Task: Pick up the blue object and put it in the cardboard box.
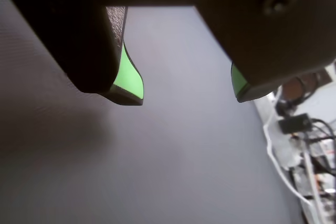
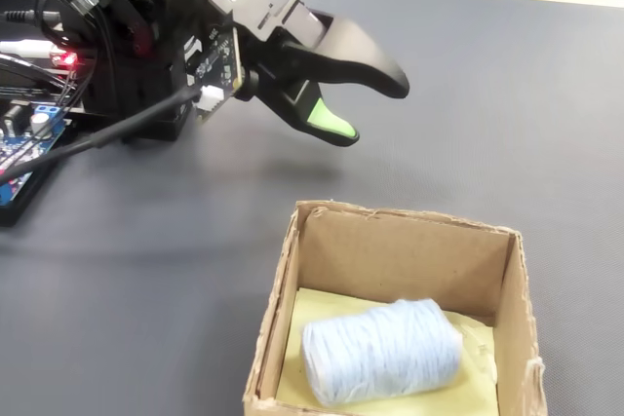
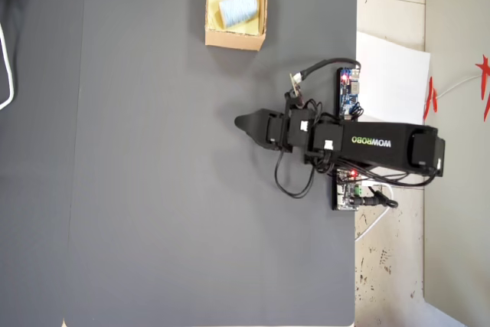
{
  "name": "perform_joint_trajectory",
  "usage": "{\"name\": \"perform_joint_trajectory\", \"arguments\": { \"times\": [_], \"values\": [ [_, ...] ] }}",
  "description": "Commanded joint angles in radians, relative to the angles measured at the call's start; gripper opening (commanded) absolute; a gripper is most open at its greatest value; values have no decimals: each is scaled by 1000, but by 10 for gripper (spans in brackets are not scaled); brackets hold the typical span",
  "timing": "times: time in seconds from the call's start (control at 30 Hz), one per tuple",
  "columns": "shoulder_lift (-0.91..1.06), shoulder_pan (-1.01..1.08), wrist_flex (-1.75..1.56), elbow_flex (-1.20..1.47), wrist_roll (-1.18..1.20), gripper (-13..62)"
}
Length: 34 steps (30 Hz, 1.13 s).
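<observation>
In the wrist view, the end effector (image 1: 189, 94) filled the top of the picture. Its two dark jaws with green inner pads (image 1: 128, 77) stood clearly apart, and nothing was between them. Under them there was only the dark grey table (image 1: 173, 171). At the right edge, past the border of the table, some cables (image 1: 273, 145) and small electronic parts were visible, but they were blurred.

In the fixed view, the end effector (image 2: 375, 109) hung in the air above the table (image 2: 146, 280), spread and empty, with one green pad (image 2: 327, 122) showing. It was to the left of and farther than the cardboard box (image 2: 390, 231), and it did not touch it. The box stood open at the near right of the picture. The blue object (image 2: 382, 351) lay on its side inside the box, on the yellowish bottom. Circuit boards (image 2: 24, 143) and wires lay at the left, beside the arm base.

In the overhead view, the cardboard box (image 3: 236, 37) stood at the far edge of the table (image 3: 153, 189), with the blue object (image 3: 236, 8) inside it. The end effector (image 3: 239, 122) pointed to the left, well apart from the box and nearer than it. From above, its jaws lay one over the other. The black arm (image 3: 367, 143) came in from the right side, and a white paper sheet (image 3: 390, 82) lay just beside the table there.
</observation>
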Motion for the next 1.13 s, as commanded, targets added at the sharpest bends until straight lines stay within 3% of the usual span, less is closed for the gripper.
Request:
{"name": "perform_joint_trajectory", "arguments": {
  "times": [0.0,0.5,1.1],
  "values": [
    [87,-18,-81,2,20,337],
    [89,-55,160,100,23,342],
    [87,-51,156,100,21,341]
  ]
}}
